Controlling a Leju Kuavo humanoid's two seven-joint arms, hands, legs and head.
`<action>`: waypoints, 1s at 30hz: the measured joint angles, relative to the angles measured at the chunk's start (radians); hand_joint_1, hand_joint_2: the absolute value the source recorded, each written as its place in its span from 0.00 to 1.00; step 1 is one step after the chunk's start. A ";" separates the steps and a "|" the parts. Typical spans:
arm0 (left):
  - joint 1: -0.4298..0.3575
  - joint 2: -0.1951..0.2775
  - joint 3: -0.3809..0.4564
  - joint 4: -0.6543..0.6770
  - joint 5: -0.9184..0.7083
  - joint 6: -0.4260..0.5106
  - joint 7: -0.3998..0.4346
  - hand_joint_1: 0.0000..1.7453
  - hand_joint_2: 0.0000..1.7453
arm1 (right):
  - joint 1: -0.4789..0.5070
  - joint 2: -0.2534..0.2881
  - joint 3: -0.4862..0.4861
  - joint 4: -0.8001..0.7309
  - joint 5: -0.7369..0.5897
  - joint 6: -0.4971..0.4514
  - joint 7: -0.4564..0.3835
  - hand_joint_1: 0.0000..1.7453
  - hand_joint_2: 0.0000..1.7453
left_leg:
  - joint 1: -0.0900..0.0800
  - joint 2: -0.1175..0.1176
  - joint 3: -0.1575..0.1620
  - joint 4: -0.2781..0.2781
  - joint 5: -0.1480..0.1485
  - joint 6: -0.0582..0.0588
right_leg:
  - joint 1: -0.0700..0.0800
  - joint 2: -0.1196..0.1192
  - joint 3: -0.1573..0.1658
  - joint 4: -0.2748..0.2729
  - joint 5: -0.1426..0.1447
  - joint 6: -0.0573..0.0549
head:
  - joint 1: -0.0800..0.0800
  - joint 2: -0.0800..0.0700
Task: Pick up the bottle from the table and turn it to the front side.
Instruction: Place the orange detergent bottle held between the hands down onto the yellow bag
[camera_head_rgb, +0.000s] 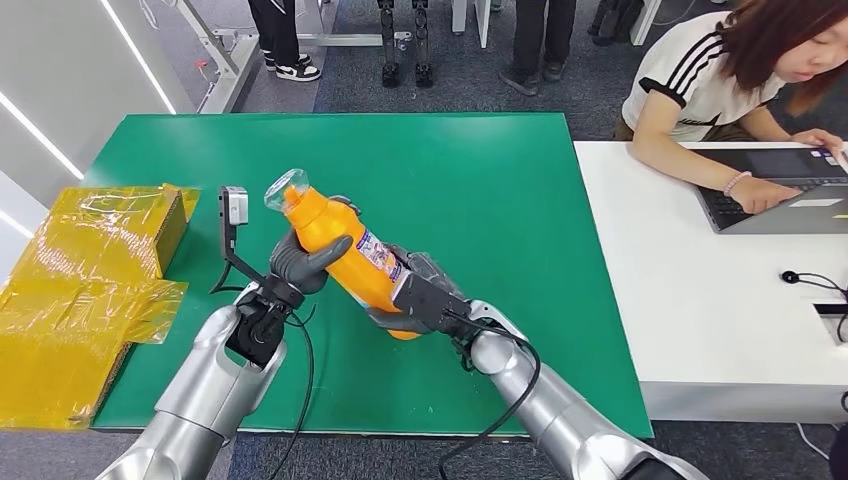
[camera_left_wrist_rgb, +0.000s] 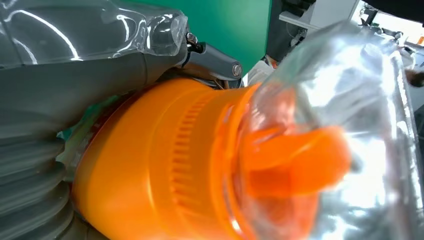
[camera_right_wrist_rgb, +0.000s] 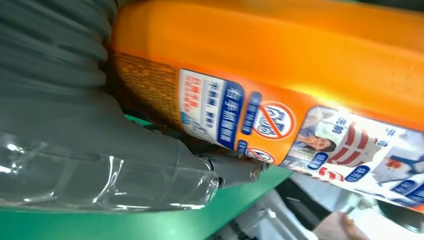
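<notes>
- Far left in the head view, a yellow wrapped box (camera_head_rgb: 85, 290) is sitting at the left edge of the green bench (camera_head_rgb: 480, 180), part of it hanging past the bench edge.
- Just to its right, the left hand (camera_head_rgb: 300, 265) is coming up from below and gripping the orange bottle (camera_head_rgb: 350, 255) around its upper body, dark fingers wrapping over the shoulder below the cap.
- The left wrist view is showing that grip from close in: the grey thumb (camera_left_wrist_rgb: 90, 75) is pressing along the bottle (camera_left_wrist_rgb: 165, 165), and the clear cap cover (camera_left_wrist_rgb: 340, 125) is sitting over the orange spout.
- The bottle is being held up off the green bench, tilted, with its clear-covered top pointing up and to the left and its base down to the right.
- A printed label (camera_head_rgb: 378, 258) is facing up toward the head camera; in the right wrist view the label (camera_right_wrist_rgb: 280, 130) is showing blue patches and red circle marks, the text in Chinese characters.
- The right hand (camera_head_rgb: 420, 300) is open around the bottle's lower end, cupping the base from underneath.
- Further right, a white bench (camera_head_rgb: 700, 300) is standing against the green one, and a person (camera_head_rgb: 720, 70) is sitting there with a hand on a laptop (camera_head_rgb: 780, 190).
</notes>
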 joint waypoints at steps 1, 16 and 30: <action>-0.002 0.002 0.000 0.002 -0.007 0.011 -0.015 1.00 1.00 | 0.001 -0.002 0.000 -0.001 -0.004 -0.005 -0.005 0.00 1.00 | 0.000 0.000 0.000 0.000 0.000 0.000 | 0.000 0.000 0.000 0.000 0.000 0.000 | 0.000 0.000; -0.220 0.241 -0.033 -0.032 -1.314 0.823 -0.315 1.00 1.00 | 0.196 -0.206 -0.093 -0.294 -0.081 -0.084 -0.044 0.00 1.00 | 0.000 0.002 0.000 0.000 0.000 0.000 | 0.000 0.002 -0.001 0.000 0.001 0.000 | 0.000 0.000; -0.254 0.431 -0.027 -0.067 -2.204 0.887 -0.122 1.00 1.00 | 0.408 -0.282 -0.227 -0.557 -0.029 -0.132 -0.071 0.00 1.00 | 0.000 0.003 0.000 0.000 0.000 0.000 | 0.000 0.002 -0.001 0.000 0.000 -0.001 | 0.000 0.000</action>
